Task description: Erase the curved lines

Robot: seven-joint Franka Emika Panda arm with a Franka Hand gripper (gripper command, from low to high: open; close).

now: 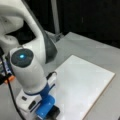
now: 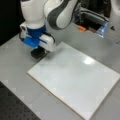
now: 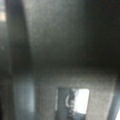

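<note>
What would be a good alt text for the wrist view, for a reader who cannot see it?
A dark, grainy surface fills nearly the whole wrist view. Near the bottom edge, a small bright patch shows a dark curved mark. The gripper does not show clearly here.

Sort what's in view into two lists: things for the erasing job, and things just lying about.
For the job:
- board, white, no lines visible on it
- eraser, black block under the claw, just off the board's edge

Lying about:
- orange piece, at a front view's top
- table, grey
</note>
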